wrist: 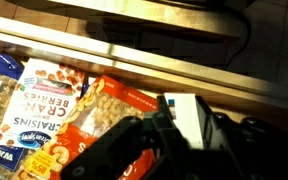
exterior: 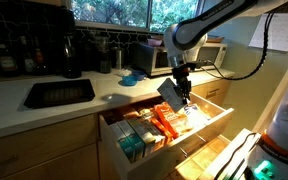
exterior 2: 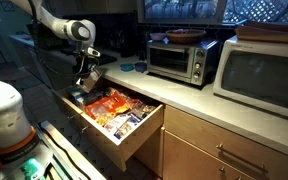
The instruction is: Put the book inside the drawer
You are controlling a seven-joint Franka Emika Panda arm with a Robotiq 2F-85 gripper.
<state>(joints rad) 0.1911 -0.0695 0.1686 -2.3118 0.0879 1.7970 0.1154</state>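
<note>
My gripper (exterior: 178, 90) is shut on the small thin book (exterior: 170, 95) and holds it tilted just above the open drawer (exterior: 216, 118). In an exterior view the book (exterior 2: 90, 75) hangs over the drawer's back part, close to the counter edge, with the drawer front (exterior 2: 136, 142) nearer the camera. In the wrist view the book (wrist: 187, 118) shows as a pale slab between my dark fingers (wrist: 184, 135), above orange and blue snack packets (wrist: 99, 115). The drawer is full of packets (exterior 2: 112, 104).
A toaster oven (exterior 2: 179, 58) and a larger microwave (exterior 2: 267, 78) stand on the counter. A blue bowl stands on the counter near a black tray (exterior: 59, 93). A lower wooden drawer (exterior: 206, 160) is shut. Robot base (exterior 2: 6, 120) stands close by.
</note>
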